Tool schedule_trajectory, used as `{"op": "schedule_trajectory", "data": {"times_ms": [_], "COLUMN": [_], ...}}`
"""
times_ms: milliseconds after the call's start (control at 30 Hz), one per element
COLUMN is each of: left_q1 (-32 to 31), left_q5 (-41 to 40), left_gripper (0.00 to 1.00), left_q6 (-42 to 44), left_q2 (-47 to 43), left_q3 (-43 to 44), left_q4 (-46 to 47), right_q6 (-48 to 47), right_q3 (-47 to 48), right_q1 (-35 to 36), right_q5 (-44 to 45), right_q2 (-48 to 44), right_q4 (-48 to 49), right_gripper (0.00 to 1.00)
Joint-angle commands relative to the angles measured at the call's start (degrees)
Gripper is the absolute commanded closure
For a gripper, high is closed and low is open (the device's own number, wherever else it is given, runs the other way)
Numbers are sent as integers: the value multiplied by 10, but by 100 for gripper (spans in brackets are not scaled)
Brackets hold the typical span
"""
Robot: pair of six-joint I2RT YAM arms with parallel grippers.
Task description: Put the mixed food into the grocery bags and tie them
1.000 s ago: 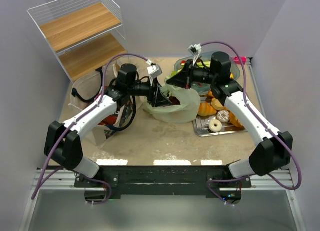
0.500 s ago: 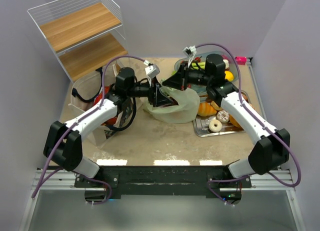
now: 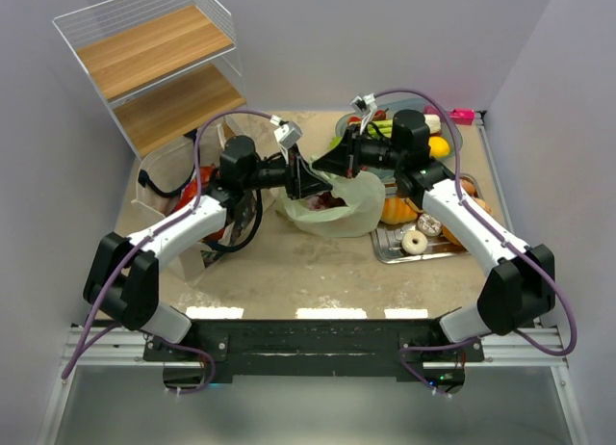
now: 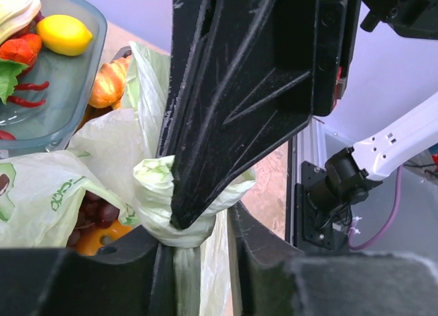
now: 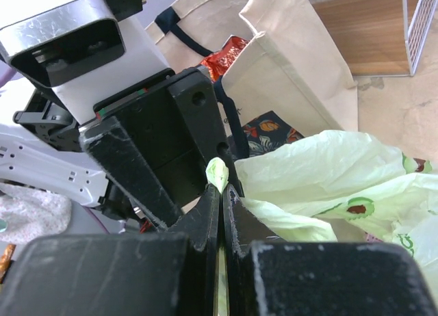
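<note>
Left pincer [image 4: 197,244] is closing round a gathered handle of the pale-green bag [image 4: 102,152], while the right pincer [image 5: 220,193], pressed together, nips 1 thin handle tip above it: a hold, I judge, for drawing the knot tight. The bag sits on the worktop [image 3: 289,262] between the 2 arms, thin, crinkled, avocado-printed, grapes [image 4: 96,210] showing through its mouth.

Bright, even light comes from above; soft shadows on the counter [image 3: 289,262], glare along its near edge; wrist views blur up close.

Left pincer [image 3: 302,180] and right pincer [image 3: 323,165] nose to nose, only the right clamped.
</note>
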Motion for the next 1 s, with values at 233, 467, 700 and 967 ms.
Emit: {"op": "schedule_trajectory", "data": {"times_ms": [233, 467, 700, 967], "left_q1": [2, 2, 2, 3], "left_q5": [-32, -24, 6, 40], "left_gripper": [100, 100, 100, 100], "left_q6": [-47, -31, 28, 42], "left_q2": [-21, -28, -31, -48], "left_q3": [-29, -32, -15, -43], "left_q4": [96, 74, 8, 52], "right_q6": [21, 31, 31, -11], "right_q3": [-6, 28, 95, 103], "right_q1": [3, 3, 1, -28], "right_q5": [15, 9, 6, 69], "right_q2": [-20, -25, -13, -40], "right_q4": [40, 15, -29, -103], "right_gripper": [100, 74, 34, 19]}}
